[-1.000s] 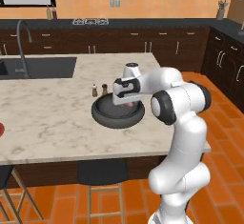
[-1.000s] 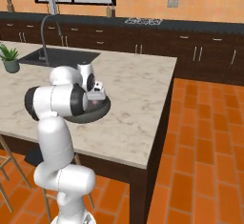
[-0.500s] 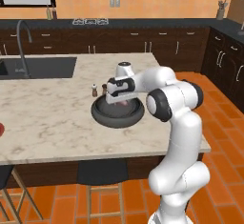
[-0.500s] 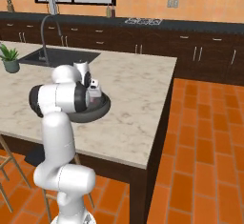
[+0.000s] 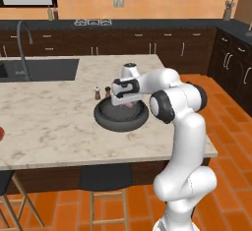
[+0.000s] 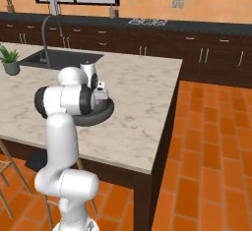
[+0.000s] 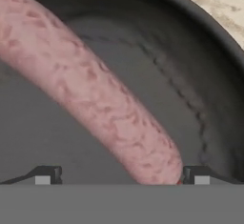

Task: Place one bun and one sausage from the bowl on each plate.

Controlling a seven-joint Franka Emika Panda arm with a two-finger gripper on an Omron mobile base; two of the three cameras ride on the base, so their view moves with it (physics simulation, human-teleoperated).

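Observation:
The dark bowl (image 5: 105, 121) sits mid-counter, and my gripper (image 5: 122, 100) reaches down into it. A pale pink sausage (image 7: 95, 94) lies slantwise on the bowl's floor (image 7: 200, 75) in the hand view. My gripper (image 7: 121, 176) is open, its fingertips (image 7: 47, 175) standing on either side of the sausage's near end. The right tip is close against the sausage; the left tip is apart from it. A bit of pink sausage (image 5: 129, 105) peeks out beside the hand. The bowl (image 6: 106, 112) and gripper (image 6: 101, 97) also appear from the right, partly behind my arm.
Two small shakers (image 5: 97, 93) stand just behind the bowl. A sink (image 5: 34, 70) with a faucet lies far left, a potted plant (image 6: 10, 60) beside it. A red object (image 5: 1, 132) shows at the counter's left edge. A stool (image 5: 105, 177) stands below the front edge.
The hand has shifted slightly left and stayed down in the bowl.

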